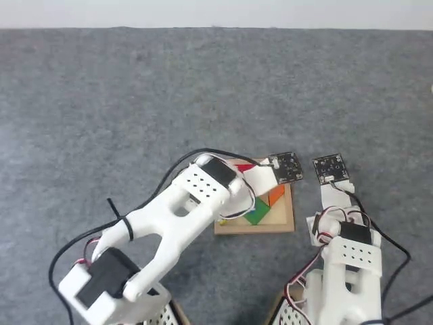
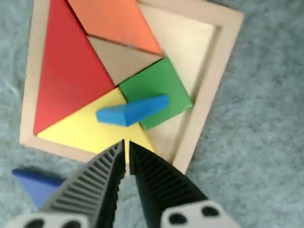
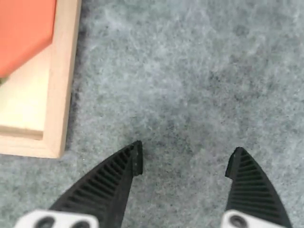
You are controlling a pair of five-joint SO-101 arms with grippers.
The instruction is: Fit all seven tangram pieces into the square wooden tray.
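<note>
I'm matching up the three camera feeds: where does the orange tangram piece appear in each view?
High view: the orange piece lies in the tray, peeking out beside an arm's wrist.
Left wrist view: the orange piece is in the tray, touching the red triangle, on the side farthest from the left gripper.
Right wrist view: the orange piece sits just inside the tray rim.
Shared landmark: the wooden tray.

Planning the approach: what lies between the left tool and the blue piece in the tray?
A strip of yellow triangle separates left tool and blue piece, shown in the left wrist view.
</note>
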